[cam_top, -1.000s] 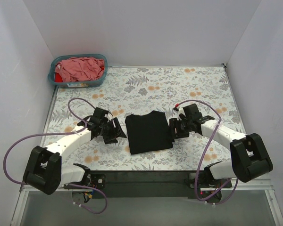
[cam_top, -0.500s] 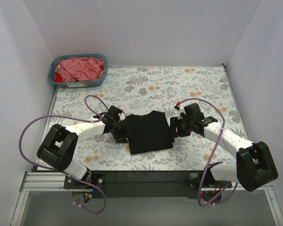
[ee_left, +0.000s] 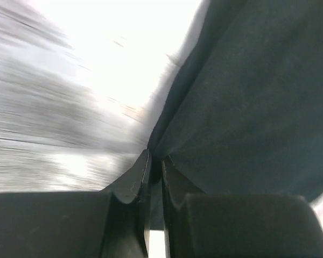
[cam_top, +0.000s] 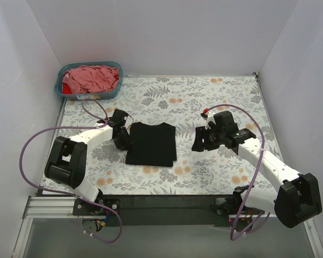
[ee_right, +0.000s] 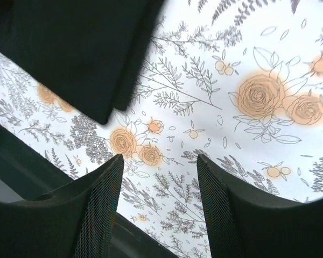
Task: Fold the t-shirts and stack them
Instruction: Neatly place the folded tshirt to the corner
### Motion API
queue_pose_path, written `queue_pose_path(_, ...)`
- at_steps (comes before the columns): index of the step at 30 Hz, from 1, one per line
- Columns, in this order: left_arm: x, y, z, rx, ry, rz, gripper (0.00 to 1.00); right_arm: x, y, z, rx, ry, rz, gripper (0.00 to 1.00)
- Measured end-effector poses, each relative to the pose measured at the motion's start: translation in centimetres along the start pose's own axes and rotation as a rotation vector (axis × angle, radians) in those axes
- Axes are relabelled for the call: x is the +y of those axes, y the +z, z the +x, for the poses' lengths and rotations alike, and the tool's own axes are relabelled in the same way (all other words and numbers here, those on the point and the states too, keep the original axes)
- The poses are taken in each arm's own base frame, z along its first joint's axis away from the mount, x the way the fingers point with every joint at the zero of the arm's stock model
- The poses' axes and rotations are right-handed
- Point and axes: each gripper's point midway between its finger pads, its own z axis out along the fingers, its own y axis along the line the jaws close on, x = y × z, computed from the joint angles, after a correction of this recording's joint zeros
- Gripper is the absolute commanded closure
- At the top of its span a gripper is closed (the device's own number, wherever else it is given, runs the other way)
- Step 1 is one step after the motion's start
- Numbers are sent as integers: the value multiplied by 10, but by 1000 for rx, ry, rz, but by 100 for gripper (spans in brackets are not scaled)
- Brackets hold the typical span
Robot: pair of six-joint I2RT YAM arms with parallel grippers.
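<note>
A folded black t-shirt (cam_top: 151, 144) lies on the floral table, left of centre. My left gripper (cam_top: 122, 138) is at its left edge, shut on a fold of the black cloth (ee_left: 247, 107); in the left wrist view the jaws pinch the hem (ee_left: 155, 158). My right gripper (cam_top: 200, 141) hovers to the right of the shirt, apart from it and open. In the right wrist view only tablecloth shows between its fingers (ee_right: 160, 183), and the black shirt (ee_right: 70, 48) lies at the upper left. Dusty pink t-shirts (cam_top: 94, 76) and a red one (cam_top: 68, 87) are heaped in the basket.
A teal plastic basket (cam_top: 114, 91) stands at the back left corner of the table. White walls close in the table on three sides. The black front rail (cam_top: 167, 207) runs between the two arm bases.
The left gripper reached the shirt's left edge and shut on it. The shirt has slid left and slightly back. The right gripper stays open, now apart from the shirt.
</note>
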Motion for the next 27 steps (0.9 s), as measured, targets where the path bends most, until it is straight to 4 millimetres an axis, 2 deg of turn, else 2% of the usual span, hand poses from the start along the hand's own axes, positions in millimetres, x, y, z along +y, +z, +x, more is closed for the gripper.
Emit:
queue_pose_path(5, 64, -18, -62, -136, -50, -229, 100, 10, -18, -22, -44, -63, -10, 36)
queue_pose_path(8, 95, -34, -101, -217, -53, -368, 100, 11, -23, -20, -38, -90, -10, 36)
queue_pose_path(10, 113, -42, -119, -254, -52, -444, 100, 11, -25, -15, -17, -96, -12, 36)
queue_pose_path(17, 175, -68, -168, -322, -60, -686, 100, 15, -27, -4, 29, -113, -43, 36)
queue_pose_path(23, 236, -71, -204, -308, -110, -877, 100, 13, -25, -1, 62, -110, -42, 36)
queue_pose_path(27, 259, -71, -221, -297, -95, -993, 100, 13, -20, -3, 81, -101, -41, 36)
